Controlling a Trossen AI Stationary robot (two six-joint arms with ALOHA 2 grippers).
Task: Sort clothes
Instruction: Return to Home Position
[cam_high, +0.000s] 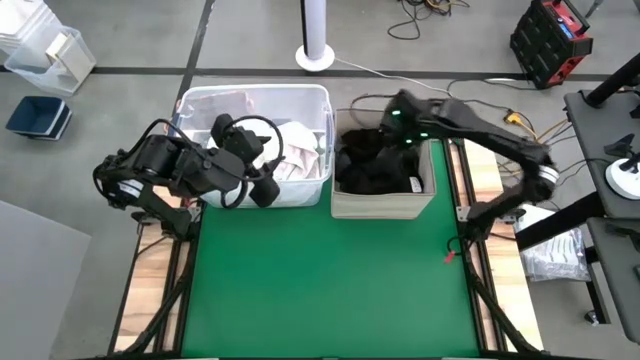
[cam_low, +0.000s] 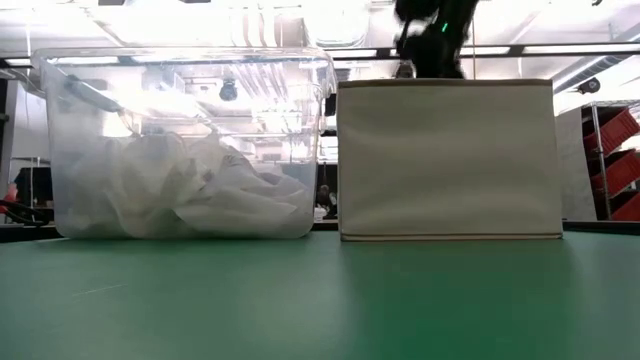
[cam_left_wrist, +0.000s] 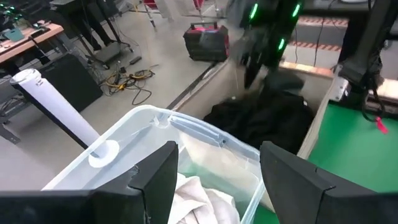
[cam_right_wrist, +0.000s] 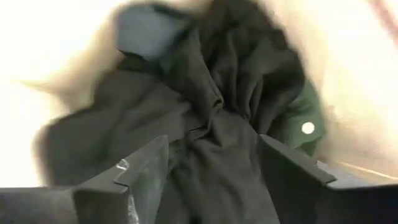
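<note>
Sorting apparently complete: right jaws, released and empty, above dark clothes (cam_high: 370, 170) in the fabric bin (cam_low: 445, 160), upper centre; left jaws likewise over white clothes (cam_high: 300, 150) in the clear tub (cam_low: 290, 120).

The left gripper (cam_left_wrist: 214, 180) hung with its two dark fingers (cam_left_wrist: 155, 180) spread apart and nothing between them, above the clear plastic bin (cam_left_wrist: 186, 127). White clothes (cam_left_wrist: 199, 198) lay crumpled inside that bin. Just beside it stood a pale-walled bin (cam_left_wrist: 317, 115) heaped with dark clothes (cam_left_wrist: 264, 118), and the right arm (cam_left_wrist: 267, 37), green lights glowing, was a blur above that heap. Green mat (cam_left_wrist: 354, 155) covered the counter next to the bins. Out on the floor stood a white pole on a round base (cam_left_wrist: 43, 99), loose cables (cam_left_wrist: 134, 81) and a red and black toolbox (cam_left_wrist: 205, 42).
</note>
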